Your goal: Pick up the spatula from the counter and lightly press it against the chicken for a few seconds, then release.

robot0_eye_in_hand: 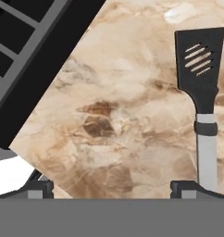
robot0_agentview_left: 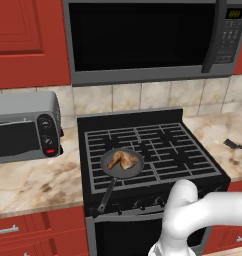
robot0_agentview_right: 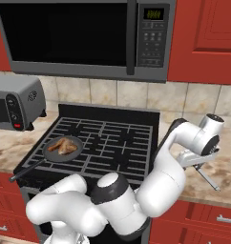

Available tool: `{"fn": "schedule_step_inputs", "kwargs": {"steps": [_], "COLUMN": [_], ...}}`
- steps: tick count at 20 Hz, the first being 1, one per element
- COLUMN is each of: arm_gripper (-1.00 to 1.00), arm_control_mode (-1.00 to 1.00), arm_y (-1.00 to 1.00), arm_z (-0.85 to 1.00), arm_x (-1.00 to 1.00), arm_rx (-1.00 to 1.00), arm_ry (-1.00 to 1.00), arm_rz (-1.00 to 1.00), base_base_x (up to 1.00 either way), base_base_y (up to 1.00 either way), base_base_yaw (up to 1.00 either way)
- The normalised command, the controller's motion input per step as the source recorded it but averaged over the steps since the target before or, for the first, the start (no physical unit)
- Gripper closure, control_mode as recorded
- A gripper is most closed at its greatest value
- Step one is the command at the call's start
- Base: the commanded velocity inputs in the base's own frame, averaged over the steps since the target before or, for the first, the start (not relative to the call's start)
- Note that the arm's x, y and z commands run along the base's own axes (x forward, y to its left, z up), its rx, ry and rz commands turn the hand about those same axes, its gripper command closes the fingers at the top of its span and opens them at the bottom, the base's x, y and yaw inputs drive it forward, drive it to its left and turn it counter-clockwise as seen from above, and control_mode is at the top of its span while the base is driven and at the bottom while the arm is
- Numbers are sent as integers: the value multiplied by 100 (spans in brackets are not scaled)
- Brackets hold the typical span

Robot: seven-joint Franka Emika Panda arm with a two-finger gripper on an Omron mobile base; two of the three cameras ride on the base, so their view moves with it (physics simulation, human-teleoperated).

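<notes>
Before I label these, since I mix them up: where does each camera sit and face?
Left base view: behind-left of the arm, facing down over the black gas stove; white arm lower right.
Right base view: behind-right, same stove; arm lower left, gripper over beige marble counter.
Hand view: on the hand, facing the black slotted spatula; fingertips at bottom.
Both base views share the dark frying pan with browned chicken.

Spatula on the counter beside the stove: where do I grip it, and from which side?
Grip the grey handle, coming down from above with the open gripper: the spatula lies flat on the counter, and the handle is narrow while the slotted blade is wide. Centre over the handle.
</notes>
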Motion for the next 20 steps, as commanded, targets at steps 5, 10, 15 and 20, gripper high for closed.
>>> {"fn": "schedule_step_inputs", "kwargs": {"steps": [5, 10, 15, 20], "arm_gripper": [-100, -100, -100, -100], "arm_control_mode": [-100, -100, -100, -100], "arm_y": [-4, -5, -4, -12], "arm_z": [-2, -9, -14, -12], "arm_x": [11, 10, 6, 3], "arm_rx": [0, 0, 0, 0], "arm_ry": [0, 0, 1, 0], "arm_rz": [4, 4, 3, 4], "base_base_x": [0, 0, 0, 0], "base_base_y": [0, 0, 0, 0], "base_base_yaw": [0, 0, 0, 0]}}
